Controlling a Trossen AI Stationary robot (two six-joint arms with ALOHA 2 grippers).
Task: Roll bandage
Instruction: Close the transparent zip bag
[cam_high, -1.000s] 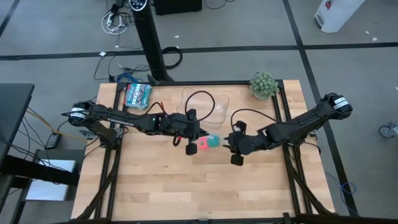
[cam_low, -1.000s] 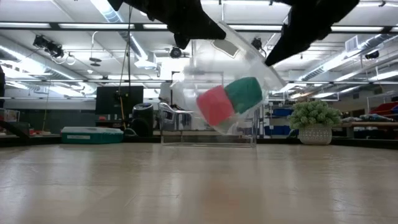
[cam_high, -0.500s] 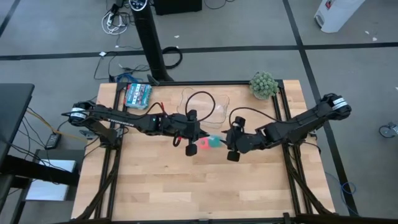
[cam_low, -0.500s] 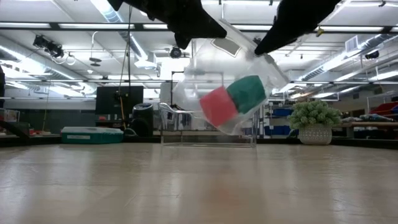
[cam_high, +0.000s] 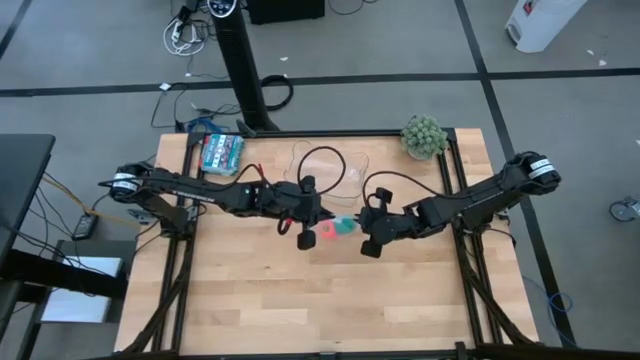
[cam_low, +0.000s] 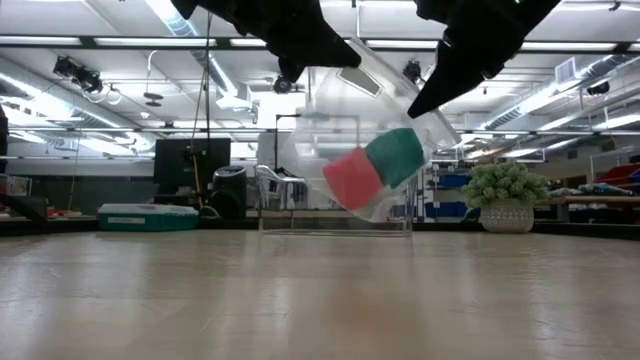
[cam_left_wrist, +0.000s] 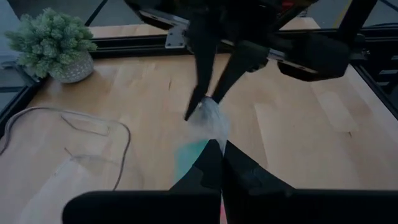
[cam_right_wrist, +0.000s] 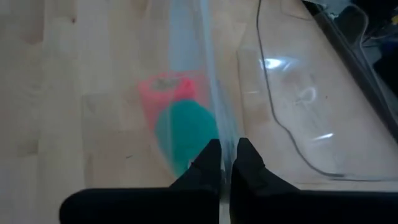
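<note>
Bag: clear plastic bag hanging above the tabletop, bandage and pink block inside.
Left gripper: pinching the bag.
Right gripper: pinching the bag's other edge.

Bag held above desk centre between left claw and right claw, bandage and block side by side inside, plant at far right corner, packet far left, tray behind bag

Two dark arms — black links, looping black cables, pale joint caps; tapered black fingers.
</note>
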